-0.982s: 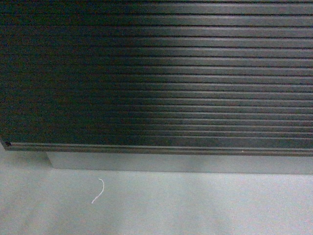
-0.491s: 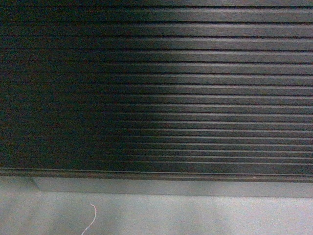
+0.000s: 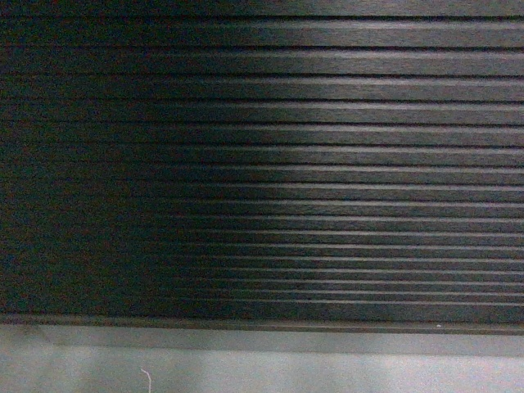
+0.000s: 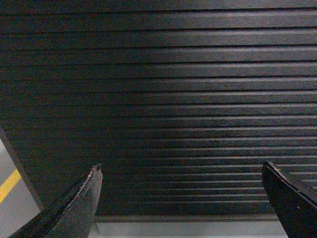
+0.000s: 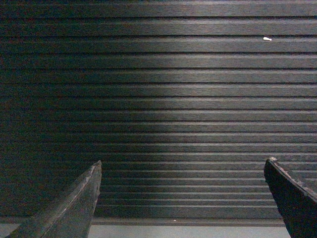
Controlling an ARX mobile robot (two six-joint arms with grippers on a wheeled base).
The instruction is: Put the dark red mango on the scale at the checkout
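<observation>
The dark red mango shows in none of the three views, and neither does the scale; what fills every picture is the checkout (image 3: 327, 164), seen only as its black, horizontally ribbed front panel. In the head view, going from the left, the panel lies in deep shadow, brightens past the middle and stays lit to the right edge; under it runs a grey plinth (image 3: 286, 340), and below that a strip of pale floor (image 3: 327, 372) with a thin white thread (image 3: 147, 378) lying on it toward the left. In the left wrist view a slice of grey floor with a yellow line (image 4: 9, 184) shows at the far left, beside the slanting edge of the panel; the left claw (image 4: 181, 198) has its two dark fingers (image 4: 74, 208) spread wide at the lower corners with nothing between them, pointing at the ribbed front, which closes off the whole view ahead. In the right wrist view the right claw (image 5: 181, 198) is likewise spread wide and empty, its fingers (image 5: 74, 206) framing the same ribbed panel, with the plinth's top edge just showing along the bottom and a small white fleck (image 5: 267, 38) on a rib at the upper right. The counter's top is out of sight in all views.
</observation>
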